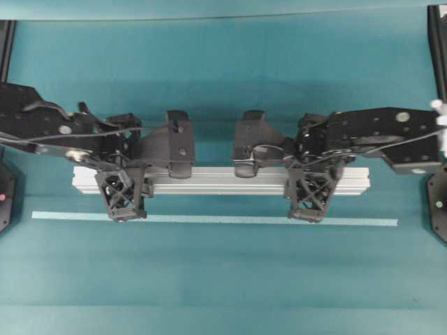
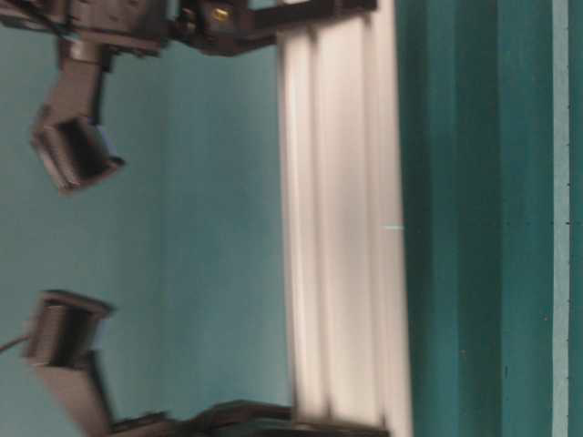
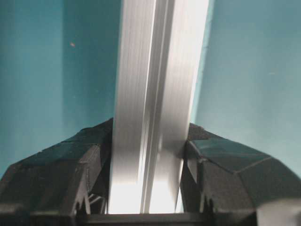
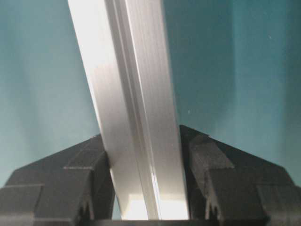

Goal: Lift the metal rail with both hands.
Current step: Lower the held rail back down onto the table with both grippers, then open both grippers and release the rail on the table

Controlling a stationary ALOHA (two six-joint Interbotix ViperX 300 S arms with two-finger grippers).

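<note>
A: What lies nearest on the table (image 1: 223, 279)?

B: A thin pale tape strip (image 1: 209, 219), running left to right on the teal surface. Nothing is touching it, though the claw fingertips hang over it in the overhead view.

A: And just beyond it?

B: The metal rail (image 1: 216, 180), parallel to the strip. The left claw (image 1: 124, 195) has it toward the left end and the right claw (image 1: 309, 197) toward the right end, each a little in from the tip. I'd judge that spacing is meant to share the weight and keep the long bar level as it rises.

A: How are the claws set?

B: Each is partly closed and pinching the rail. In the left wrist view the bar runs between the two fingers (image 3: 221, 165), both pressed against its sides. The right wrist view shows the same, its fingers (image 4: 211, 165) flanking the grooved faces.

A: Is the rail up off the table?

B: It looks so. The table-level view is blurred, but teal shows between the rail and the table, so the lift seems under way.

A: And farther back?

B: Only the black wrist blocks and arms reaching in from both sides.
</note>
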